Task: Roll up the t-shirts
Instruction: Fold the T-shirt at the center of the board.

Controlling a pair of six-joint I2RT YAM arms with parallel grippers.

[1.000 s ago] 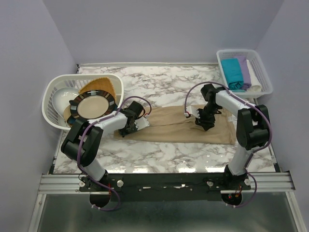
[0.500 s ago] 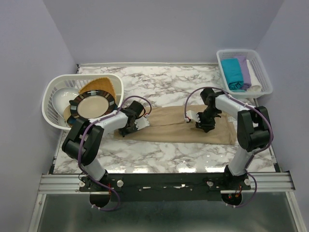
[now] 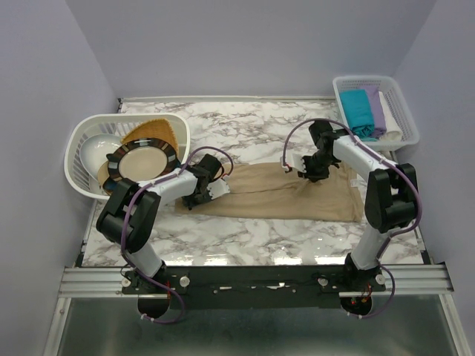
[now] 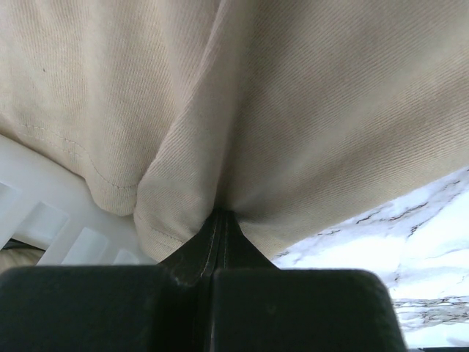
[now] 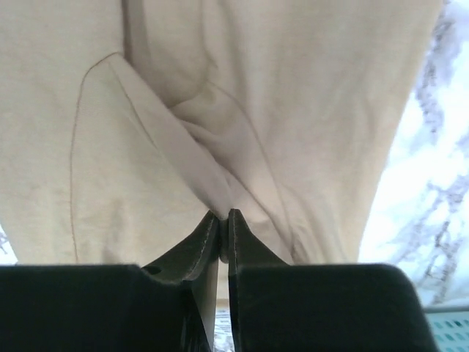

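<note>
As one large beige pair of fabric trousers lies flat mid-table, I see left gripper (image 3: 202,194) and right gripper (image 3: 308,172) each pinched tight on it. Three in far-right white plastic basket (image 3: 371,78): teal roll (image 3: 358,111), lilac roll (image 3: 377,110), white roll (image 3: 392,135).

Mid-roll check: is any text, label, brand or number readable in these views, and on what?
There is none to read.
The beige trousers show plain fabric and seams in both wrist views, with no print or tag.
The plate carries only a rim pattern.
The rolled shirts and both baskets are unmarked.
</note>
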